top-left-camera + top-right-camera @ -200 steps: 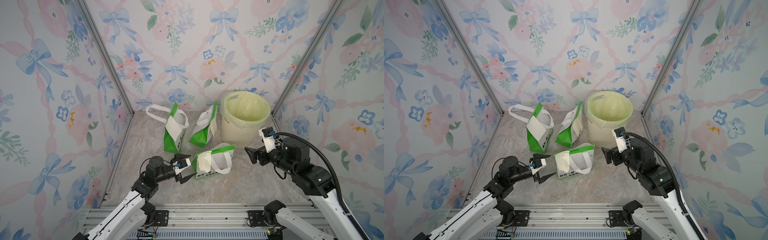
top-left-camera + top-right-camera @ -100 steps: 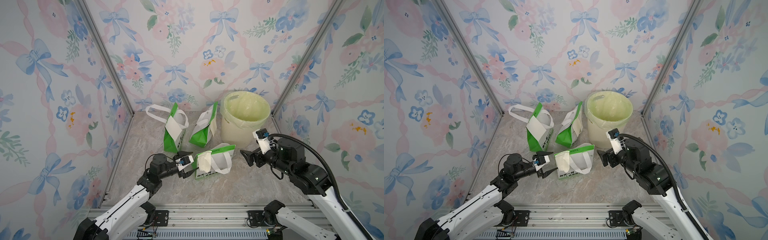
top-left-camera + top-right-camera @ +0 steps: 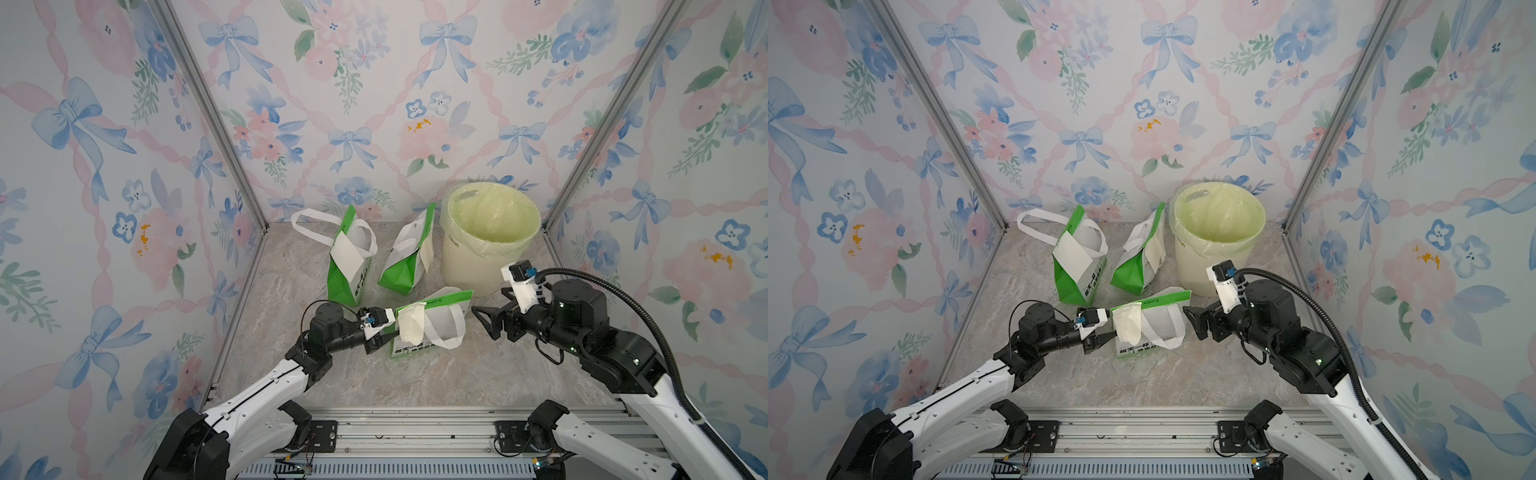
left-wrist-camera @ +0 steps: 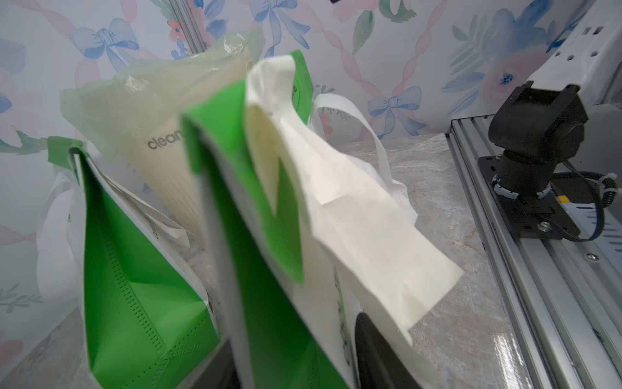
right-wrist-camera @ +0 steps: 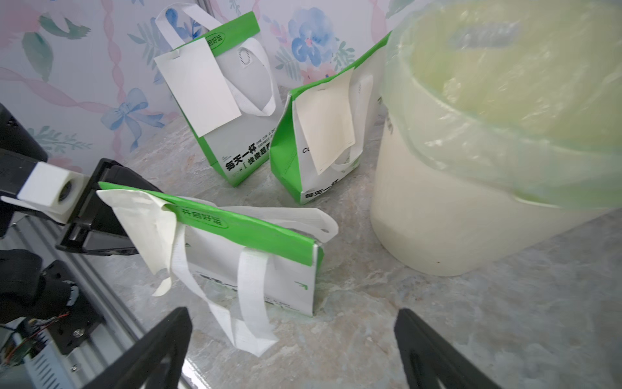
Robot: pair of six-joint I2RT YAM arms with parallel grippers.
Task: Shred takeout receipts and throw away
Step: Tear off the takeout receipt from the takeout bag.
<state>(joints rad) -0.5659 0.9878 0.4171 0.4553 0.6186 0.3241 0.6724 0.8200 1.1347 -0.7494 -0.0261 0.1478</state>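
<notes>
Left gripper (image 3: 1105, 336) is sitting partway closed over the near end of the lying bag (image 5: 286, 279), right where the receipt (image 3: 409, 328) is hanging. I can't tell if it's gripping anything. I'm worrying it's catching bag fabric with the paper, so a pull drags the whole bag or tears the slip short. Right gripper (image 3: 482, 322) is hanging wide open and empty off the bag's far end. A second receipt (image 5: 198, 91) and a third receipt (image 5: 326, 128) are waiting beyond the left gripper.

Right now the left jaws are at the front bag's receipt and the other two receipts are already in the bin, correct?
No. The left jaws are at the front bag's receipt, but the other two receipts are on the back bags, not in the bin, which holds only its liner. Both top views show it.
</notes>
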